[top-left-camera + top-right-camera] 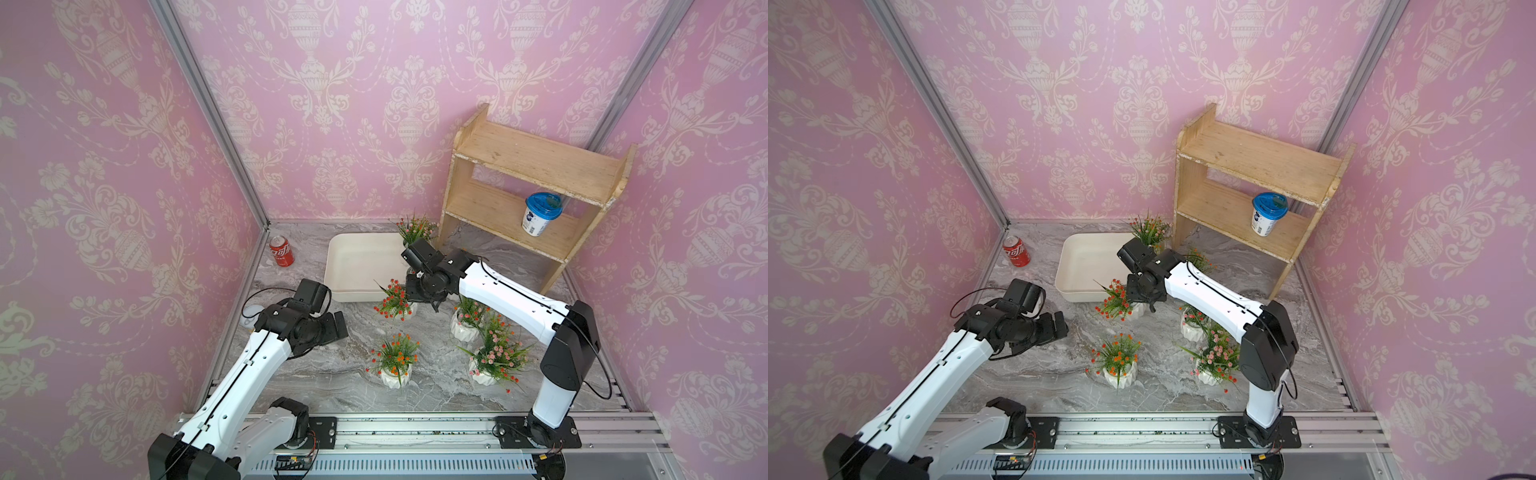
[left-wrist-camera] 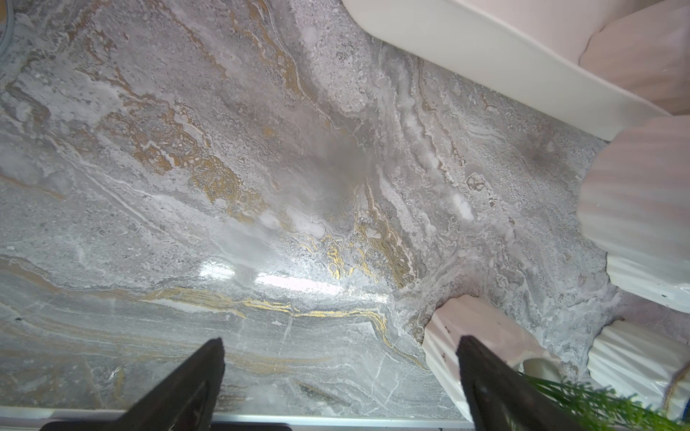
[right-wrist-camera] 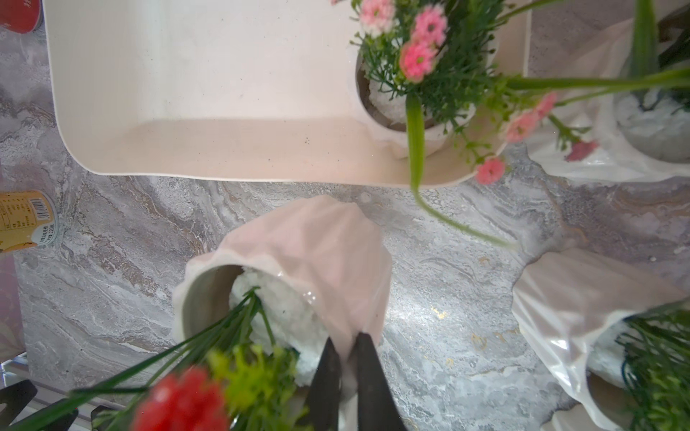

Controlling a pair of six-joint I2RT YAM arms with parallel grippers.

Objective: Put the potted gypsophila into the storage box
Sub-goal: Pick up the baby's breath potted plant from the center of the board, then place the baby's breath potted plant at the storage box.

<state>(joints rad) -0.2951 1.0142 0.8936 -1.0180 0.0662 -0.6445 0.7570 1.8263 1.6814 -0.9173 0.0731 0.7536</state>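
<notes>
The right gripper (image 3: pixel 345 341) pinches the rim of a red-flowered pot (image 3: pixel 317 242) just short of the storage box (image 3: pixel 224 149).

Its two dark fingers are clamped narrowly on the white pot's wall at the rim. The pot leans over, its red blossoms blurred close to the camera (whether its base is off the marble table (image 3: pixel 466 224) cannot be told). The cream box lies straight beyond the fingertips, its low near wall close to the held pot but apart from it. Inside the box, in a corner off to one side of the fingers, a pink-flowered pot (image 3: pixel 388 136) stands upright. The left gripper (image 2: pixel 341 339) hangs over bare marble, fingers spread wide with nothing between them, well apart from the box.
</notes>
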